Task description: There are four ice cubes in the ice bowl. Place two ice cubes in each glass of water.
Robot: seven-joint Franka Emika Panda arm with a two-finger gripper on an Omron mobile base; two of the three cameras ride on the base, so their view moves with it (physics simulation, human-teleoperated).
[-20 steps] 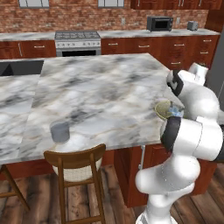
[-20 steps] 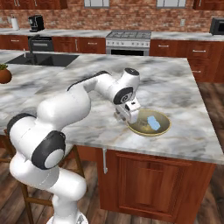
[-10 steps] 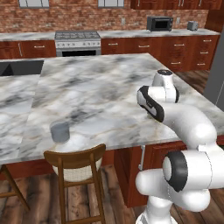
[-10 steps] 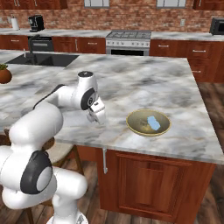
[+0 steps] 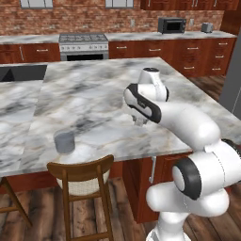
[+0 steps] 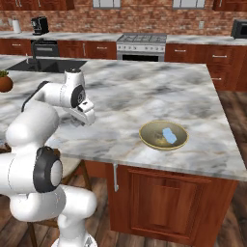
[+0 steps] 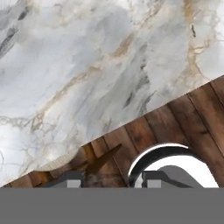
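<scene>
The gripper point(image 6: 87, 115) hangs low over the marble counter point(image 6: 144, 96), well to the left of the ice bowl point(image 6: 163, 134) in the right base view, and in the left base view point(image 5: 140, 120) it is mostly hidden behind the arm's own dark-and-white wrist. Its jaws are open; whether an ice cube sits between them cannot be made out, since the fingertips are too small in the base views and lie at the very bottom edge of the hand view, where the finger tips point(image 7: 73, 181) barely rise above the frame's edge. The hand view looks down on veined marble and, past the counter's edge, wooden floor and part of a chair. In the ice bowl one pale blue patch of ice point(image 6: 169, 136) is plain, but how many cubes it holds is hard to tell. One glass point(image 5: 64, 141) stands near the front edge of the counter above the wooden chair point(image 5: 82, 176), well to the left of the gripper in the left base view; the arm covers the bowl in that view. A potted plant point(image 6: 5, 82) is cut off at the left edge of the right base view. A second ago the gripper was right over the ice bowl; it has since swung away across the counter toward the glass side, jaws now open.
</scene>
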